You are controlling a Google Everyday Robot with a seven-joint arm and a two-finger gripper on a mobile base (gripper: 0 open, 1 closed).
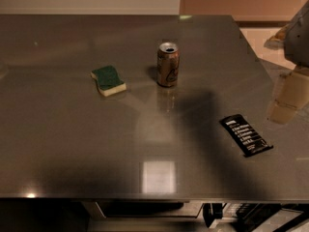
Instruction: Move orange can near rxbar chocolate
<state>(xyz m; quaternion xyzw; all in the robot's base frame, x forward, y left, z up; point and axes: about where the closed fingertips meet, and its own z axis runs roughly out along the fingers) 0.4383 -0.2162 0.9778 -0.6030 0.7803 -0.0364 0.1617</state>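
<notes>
The orange can stands upright on the steel table, a little behind its middle, with its silver top showing the pull-tab hole. The rxbar chocolate lies flat at the front right, a black bar with rows of white lettering, set at a slant. My gripper hangs at the right edge of the view, pale tan under the grey arm. It is above the table's right side, up and to the right of the bar and far right of the can. It holds nothing that I can see.
A green-and-yellow sponge lies left of the can. The table's right edge runs slantwise just behind the gripper, with pale floor beyond it. The arm's shadow falls across the table between can and bar. The front edge is near the bottom.
</notes>
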